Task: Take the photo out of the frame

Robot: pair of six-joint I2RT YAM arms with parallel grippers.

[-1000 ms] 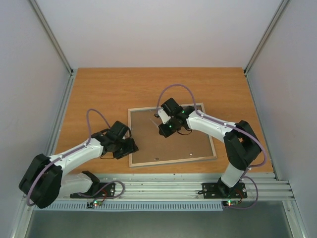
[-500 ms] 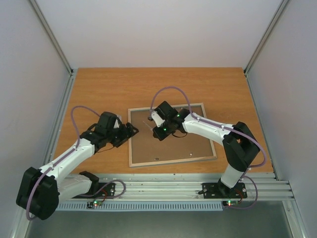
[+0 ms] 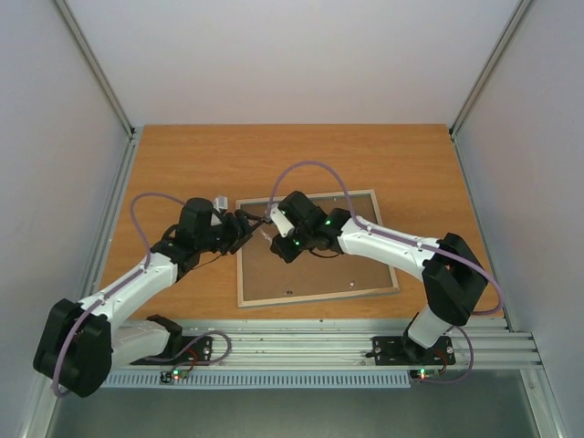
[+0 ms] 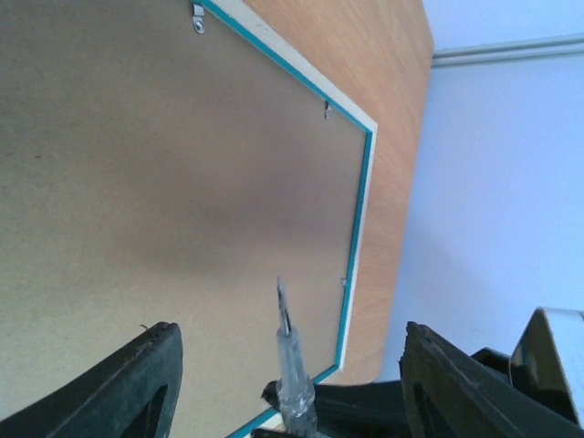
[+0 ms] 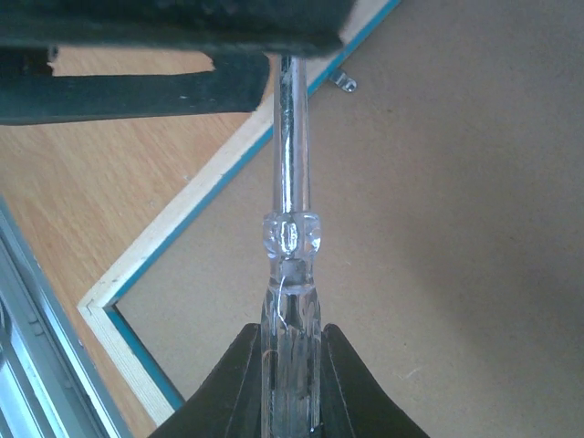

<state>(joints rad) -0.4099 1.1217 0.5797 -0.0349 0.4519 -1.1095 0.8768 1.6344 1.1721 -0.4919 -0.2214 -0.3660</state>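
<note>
The frame (image 3: 318, 297) lies face down on the table, with the brown backing board (image 3: 315, 265) in it. The photo is hidden under the board. My right gripper (image 3: 279, 224) is over the frame's far left corner, shut on a clear-handled screwdriver (image 5: 290, 265). The metal shaft points at my left gripper (image 3: 248, 227). My left gripper is open wide, and the screwdriver (image 4: 290, 360) stands between its fingers (image 4: 137, 383) without touching them. The turquoise inner edge of the frame shows in the left wrist view (image 4: 360, 219) and in the right wrist view (image 5: 164, 239).
Small metal clips (image 4: 198, 16) (image 5: 344, 82) sit along the frame's inner edge on the backing board (image 4: 164, 182). The wooden table (image 3: 192, 164) has grey walls on three sides and an aluminium rail (image 3: 310, 345) at the near edge.
My left gripper has swung from the table left of the frame up to the frame's far left corner. My right gripper has moved left with the screwdriver to meet it.
</note>
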